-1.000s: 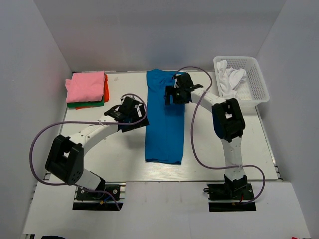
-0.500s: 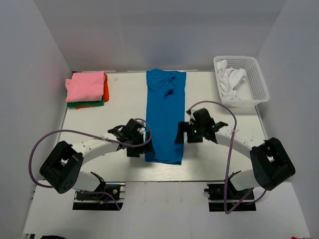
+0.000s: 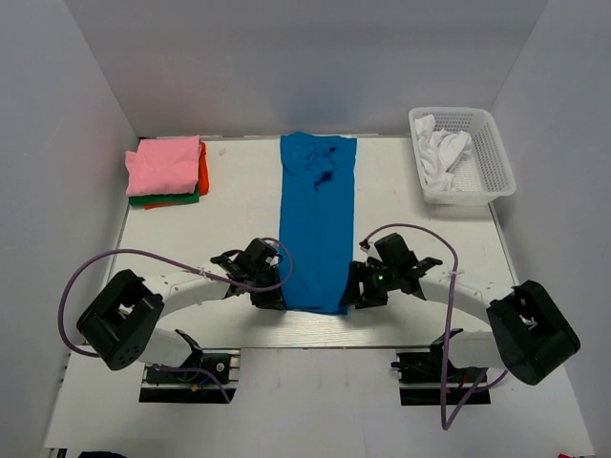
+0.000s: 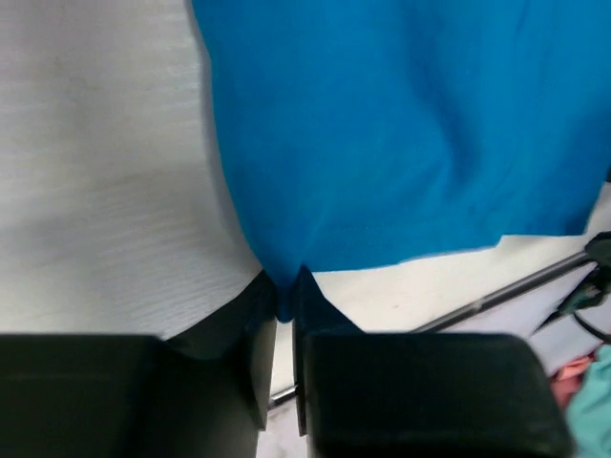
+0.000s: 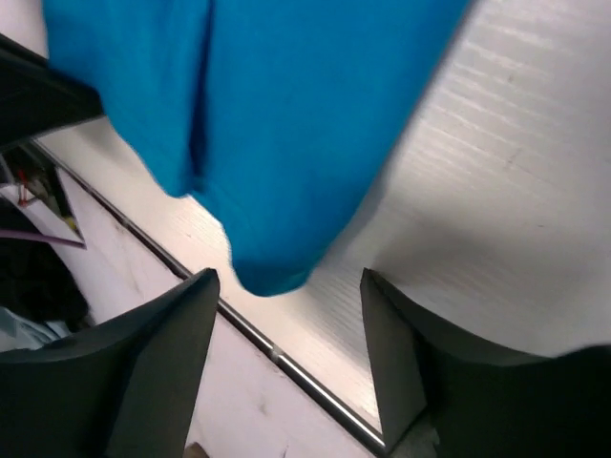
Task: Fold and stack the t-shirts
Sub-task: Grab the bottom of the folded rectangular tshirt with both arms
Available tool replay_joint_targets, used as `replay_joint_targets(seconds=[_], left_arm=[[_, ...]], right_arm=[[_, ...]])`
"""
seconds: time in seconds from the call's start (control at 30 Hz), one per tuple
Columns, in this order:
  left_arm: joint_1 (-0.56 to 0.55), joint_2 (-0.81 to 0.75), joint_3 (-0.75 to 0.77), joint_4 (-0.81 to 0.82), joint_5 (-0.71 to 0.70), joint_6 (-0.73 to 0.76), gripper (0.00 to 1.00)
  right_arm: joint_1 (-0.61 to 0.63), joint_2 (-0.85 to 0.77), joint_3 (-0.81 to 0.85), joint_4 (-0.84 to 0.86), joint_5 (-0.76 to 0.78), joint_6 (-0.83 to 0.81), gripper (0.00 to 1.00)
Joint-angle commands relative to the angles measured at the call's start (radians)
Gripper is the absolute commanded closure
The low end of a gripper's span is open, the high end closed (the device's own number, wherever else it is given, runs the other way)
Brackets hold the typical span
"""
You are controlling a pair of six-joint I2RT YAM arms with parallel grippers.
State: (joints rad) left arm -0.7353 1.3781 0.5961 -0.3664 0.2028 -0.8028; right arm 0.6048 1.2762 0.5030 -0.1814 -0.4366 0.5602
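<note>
The blue t-shirt [image 3: 317,224] lies where it lay a second ago, a long narrow strip running from the far middle of the surface [image 3: 229,210] toward the near edge. What has changed is the arms: the right one has left the collar end, the left one has left the strip's left edge, and both now sit low at the near hem. The shirt is folded lengthwise with its sides tucked in, mostly flat, with a small rumple near the far end and a soft crease running along it in the right wrist view. The left claw [image 4: 284,286] has closed almost fully and pinches the near left corner of the hem between its fingers. The right claw [image 5: 286,279] stands wide open, a finger on either side of the near right corner without pressing it. Well apart at the far left, a pink t-shirt [image 3: 164,164] tops a stack over an orange t-shirt [image 3: 203,172] and a green t-shirt [image 3: 172,199]. At the far right, white t-shirts [image 3: 441,157] lie crumpled in a basket [image 3: 492,162].
</note>
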Motion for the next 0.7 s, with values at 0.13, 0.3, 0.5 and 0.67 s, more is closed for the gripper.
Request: replay_joint_targets(seconds=[0.13,0.3,0.5,0.67], left_arm=[[-0.006,0.006,-0.042,-0.029,-0.049,-0.012,0.92],[-0.015,-0.016,-0.077,0.006,-0.026,-0.024,1.00],[-0.024,-0.100,-0.039,-0.012,-0.048,-0.036,1.00],[-0.024,-0.166,0.048,-0.011,-0.118,0.010,1.00]], right_arm=[[0.010,0.074,-0.043,0.054,-0.056,0.012,0.65],[0.012,0.092,-0.052,0.103,-0.057,0.009,1.00],[0.018,0.020,-0.012,0.039,-0.031,-0.037,1.00],[0.015,-0.026,0.066,-0.015,0.059,-0.062,1.00]])
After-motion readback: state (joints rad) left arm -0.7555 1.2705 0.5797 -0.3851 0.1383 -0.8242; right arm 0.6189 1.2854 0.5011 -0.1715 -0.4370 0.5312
